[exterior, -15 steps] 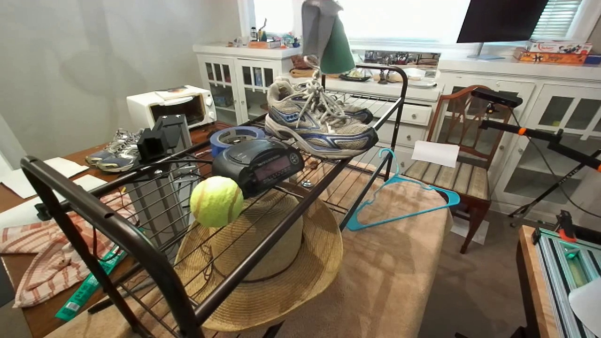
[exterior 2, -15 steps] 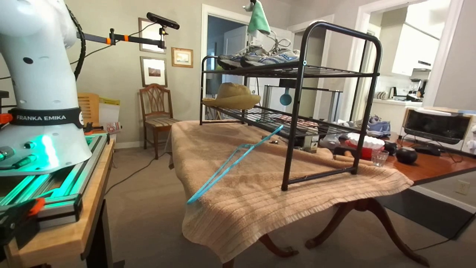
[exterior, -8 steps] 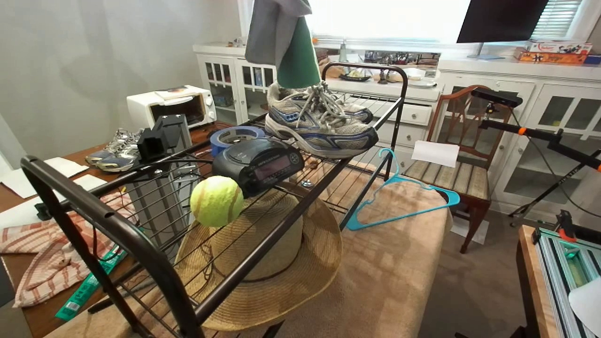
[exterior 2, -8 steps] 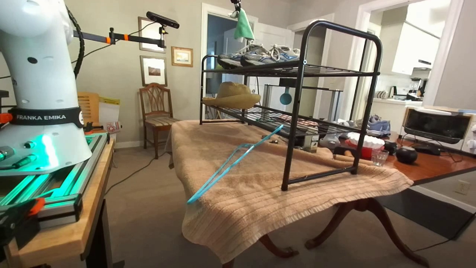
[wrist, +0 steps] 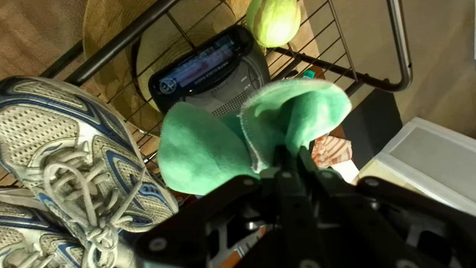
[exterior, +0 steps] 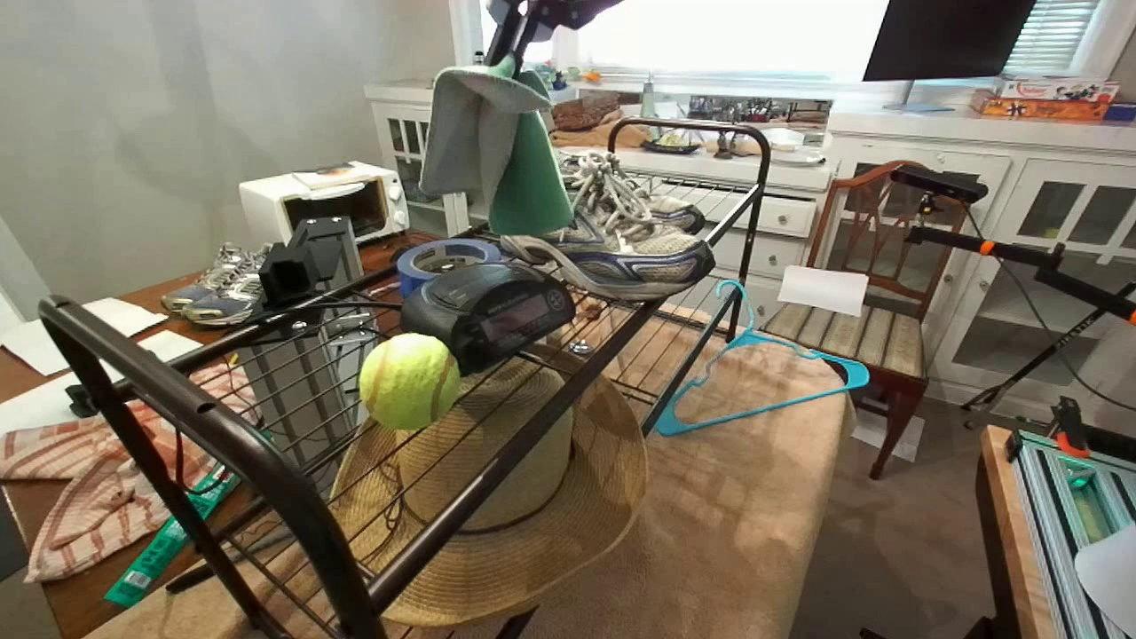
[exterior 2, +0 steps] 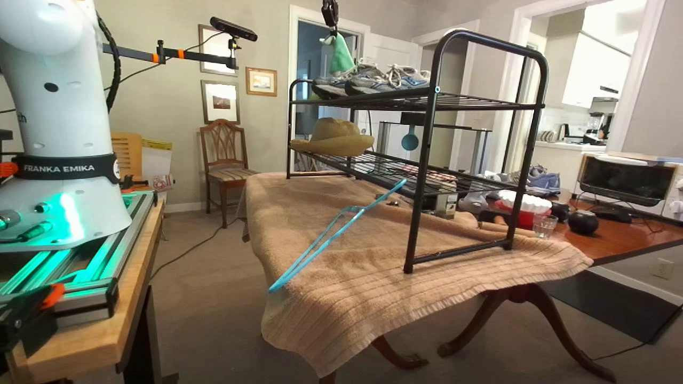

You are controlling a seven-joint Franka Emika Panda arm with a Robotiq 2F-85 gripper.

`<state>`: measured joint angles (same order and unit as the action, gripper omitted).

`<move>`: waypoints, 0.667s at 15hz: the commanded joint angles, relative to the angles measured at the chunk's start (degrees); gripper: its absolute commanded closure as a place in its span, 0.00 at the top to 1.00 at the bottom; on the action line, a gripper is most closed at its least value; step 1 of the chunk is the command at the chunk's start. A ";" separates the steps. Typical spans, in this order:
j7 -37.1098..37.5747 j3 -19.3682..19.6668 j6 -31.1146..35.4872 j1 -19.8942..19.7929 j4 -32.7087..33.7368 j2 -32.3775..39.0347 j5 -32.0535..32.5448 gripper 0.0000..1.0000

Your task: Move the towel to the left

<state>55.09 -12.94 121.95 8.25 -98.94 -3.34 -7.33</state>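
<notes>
A small green towel with a paler grey-looking side hangs from my gripper in both exterior views (exterior: 532,182) (exterior 2: 341,56). My gripper (exterior: 509,64) points down and is shut on the towel's upper part. It also shows at the top in an exterior view (exterior 2: 333,33). The towel hangs over the rack's top shelf, in front of part of the grey and blue shoes (exterior: 639,257). In the wrist view, the towel (wrist: 200,149) spreads out in folds beyond the fingertips (wrist: 292,150), which pinch it. Its lower end looks free.
The dark metal rack (exterior: 497,461) holds the shoes, a black clock radio (exterior: 497,311), a tennis ball (exterior: 410,382) and blue tape (exterior: 448,256) on top. A straw hat (exterior 2: 333,138) sits on the lower shelf. A blue hanger (exterior: 763,404) leans at the rack. Raised bars stand at the rack's ends.
My gripper and the towel have moved left and down in both exterior views. The gripper has come into view in an exterior view. The towel stays held; the rack's items have not moved.
</notes>
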 commanded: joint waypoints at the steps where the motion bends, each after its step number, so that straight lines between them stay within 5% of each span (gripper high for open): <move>1: -1.74 0.33 0.95 1.03 0.20 1.55 0.40 0.02; 7: -1.63 -0.58 1.61 3.09 -3.49 3.40 1.79 0.02; 8: -1.70 -0.62 1.62 3.38 -4.07 3.67 2.33 0.28; 10: -1.89 -0.51 2.91 3.81 -5.23 4.26 4.00 0.37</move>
<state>53.67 -13.66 122.50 11.31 -102.07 0.37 -5.41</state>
